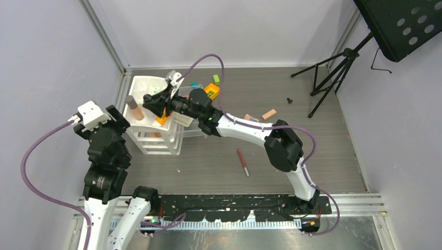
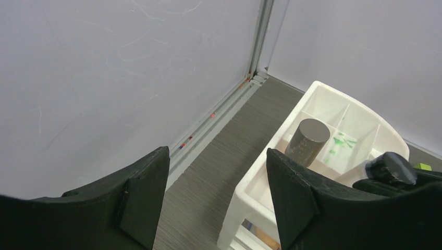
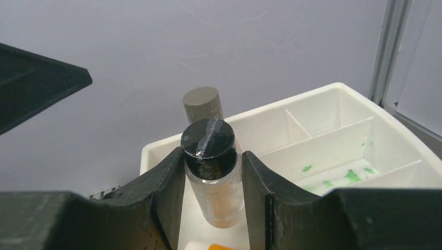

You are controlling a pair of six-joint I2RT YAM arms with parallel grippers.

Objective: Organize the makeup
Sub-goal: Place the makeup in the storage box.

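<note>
Risks first. Right gripper (image 3: pixel 212 155) has the clear round bottle with the black cap (image 3: pixel 215 190) pinched high on the body, just under the cap, over the left end of the white plastic divided organizer tray (image 3: pixel 312 112).
- Smooth clear wall and narrow contact, so it could slip or swing in the pads on the way down.
- Can't tell whether its base is on the tray floor. If it isn't, letting go drops it and it could tip over.
- The beige tube with the flat grey cap (image 3: pixel 202 104) stands upright just left of the bottle. A push farther in, or a tilt on release, would knock it.
- An orange item (image 1: pixel 162 117) lies right under the gripper on the near side, too cropped to identify. The bottle base or a finger could land on it and leave the bottle leaning.

Jaws: the right ones are partly closed, one pad on each side of the bottle, both touching, with the bottle tilted and centred between them. Left gripper (image 2: pixel 216 172) is wide open with nothing in it, hovering left of the tray, apart from the bottle.

Red pencil (image 1: pixel 243 161) lies on the table, near right, well apart from the tray.
</note>
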